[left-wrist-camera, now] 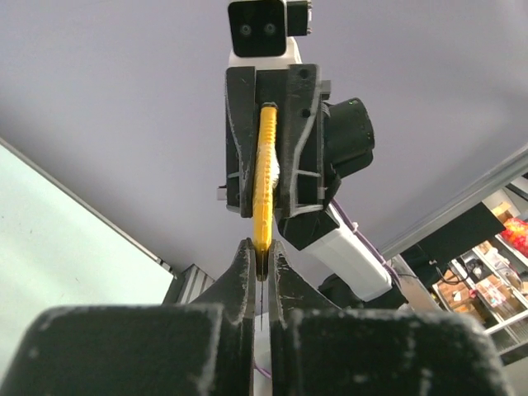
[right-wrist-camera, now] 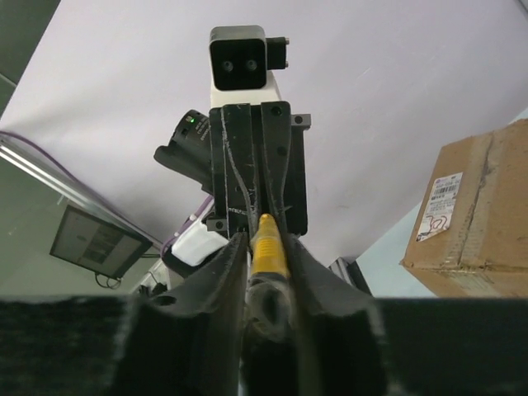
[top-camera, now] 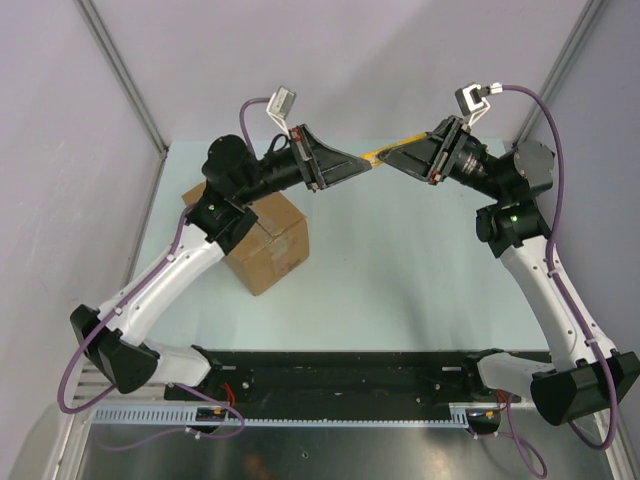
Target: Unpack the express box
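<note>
Box (top-camera: 268,245) near left edge, flaps shut, contents hidden; brown cardboard, white label on side. Left gripper (top-camera: 364,163) and right gripper (top-camera: 392,157) both clamp yellow knife (top-camera: 380,153) between them.

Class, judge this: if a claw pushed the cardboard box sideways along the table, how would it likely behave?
The express box looks blocky and flat-based, so it would probably slide, not tip. Its cardboard walls look flat and uncrushed, so they likely would not buckle.

Robotics lab: grey panel walls (top-camera: 350,50), alu frame posts (top-camera: 122,75), shelving (left-wrist-camera: 487,289) beyond.
</note>
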